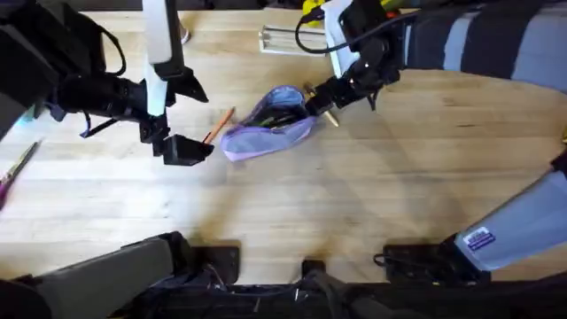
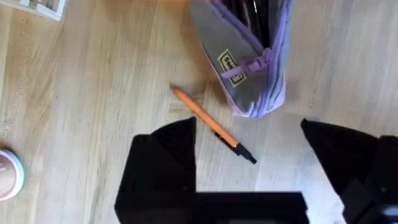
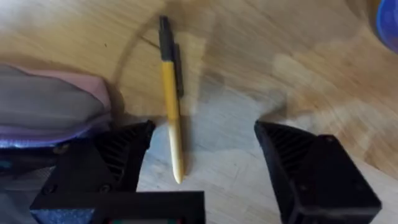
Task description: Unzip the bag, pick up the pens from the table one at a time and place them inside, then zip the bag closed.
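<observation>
Lavender bag (image 1: 270, 127) unzipped mid-bench, ready for loading | left claw (image 2: 249, 171) spread over orange pen (image 2: 213, 125) | right claw (image 3: 202, 165) spread over yellow pen (image 3: 170, 102)

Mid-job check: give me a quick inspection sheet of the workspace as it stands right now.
Surface: wooden table, light planks.
Job's things: lavender bag unzipped, dark items inside; orange pen lying beside it; yellow pen lying at its other end.
Clutter: clear tray at the far edge; pink-handled tool at the left edge.
Grippers: left hand open above the orange pen; right hand open over the yellow pen.
Cables: black cable on the right arm.
Surroundings: coloured items at the far edge, more robot arms at the near edge.
</observation>
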You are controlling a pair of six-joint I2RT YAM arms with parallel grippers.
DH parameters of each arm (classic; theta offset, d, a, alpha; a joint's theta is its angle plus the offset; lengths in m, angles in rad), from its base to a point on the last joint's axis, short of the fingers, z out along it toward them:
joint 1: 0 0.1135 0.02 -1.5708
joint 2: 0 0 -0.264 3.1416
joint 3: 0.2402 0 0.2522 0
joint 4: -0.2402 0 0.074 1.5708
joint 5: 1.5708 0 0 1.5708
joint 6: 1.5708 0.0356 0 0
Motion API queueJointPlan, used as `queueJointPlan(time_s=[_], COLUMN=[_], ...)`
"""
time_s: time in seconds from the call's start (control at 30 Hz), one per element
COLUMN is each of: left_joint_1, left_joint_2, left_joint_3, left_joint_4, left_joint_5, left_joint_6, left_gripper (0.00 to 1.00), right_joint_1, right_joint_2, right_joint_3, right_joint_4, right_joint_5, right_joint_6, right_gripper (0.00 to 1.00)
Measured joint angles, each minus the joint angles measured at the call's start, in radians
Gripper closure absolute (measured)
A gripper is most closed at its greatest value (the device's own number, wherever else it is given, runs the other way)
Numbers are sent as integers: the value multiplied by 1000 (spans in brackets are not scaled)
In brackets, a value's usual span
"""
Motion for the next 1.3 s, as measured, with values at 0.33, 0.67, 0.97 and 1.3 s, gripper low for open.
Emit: queueJointPlan(time_s=[0.33,0.67,0.97,1.3], left_joint_1=[0,0,0,0], left_joint_2=[0,0,0,0], left_joint_3=[0,0,0,0], left_joint_4=[0,0,0,0], left_joint_5=[0,0,0,0], left_joint_6=[0,0,0,0], left_gripper=[7,8,7,7], right_joint_1=[14,10,1,6], right_joint_2=[18,23,-61,-281], right_joint_3=[20,33,84,175], right_joint_4=[2,8,-30,-102], right_joint_5=[5,12,-18,-428], right_joint_6=[-7,-8,-119,-681], right_gripper=[310,960,967,971])
